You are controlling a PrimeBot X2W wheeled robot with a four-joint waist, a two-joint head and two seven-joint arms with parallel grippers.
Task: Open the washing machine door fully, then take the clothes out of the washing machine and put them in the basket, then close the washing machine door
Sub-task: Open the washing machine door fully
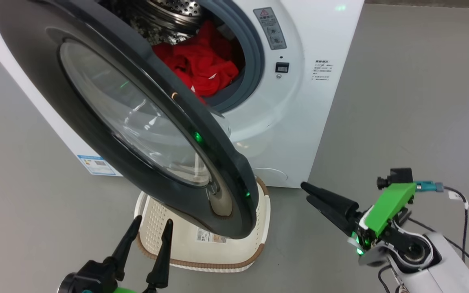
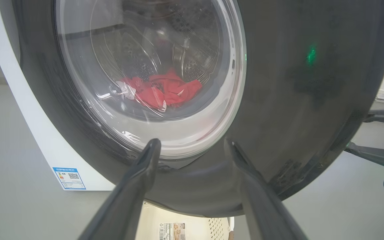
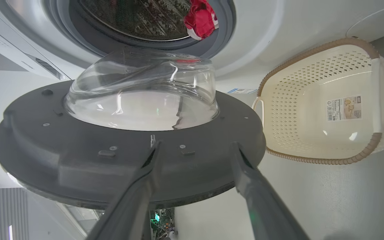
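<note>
Round black-rimmed glass door: hung part-open over cream perforated plastic basket, placed for unloading. Red fabric clothes: lay inside white front-loading washer. Left gripper, right gripper: fingers stood spread, empty, probably to swing door.

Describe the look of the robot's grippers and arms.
Both the left gripper and right gripper have two long, tapering black fingers. Behind the right one sit a bright green housing, small black camera, teal plug, dark cable, green light and pale forearm.
</note>
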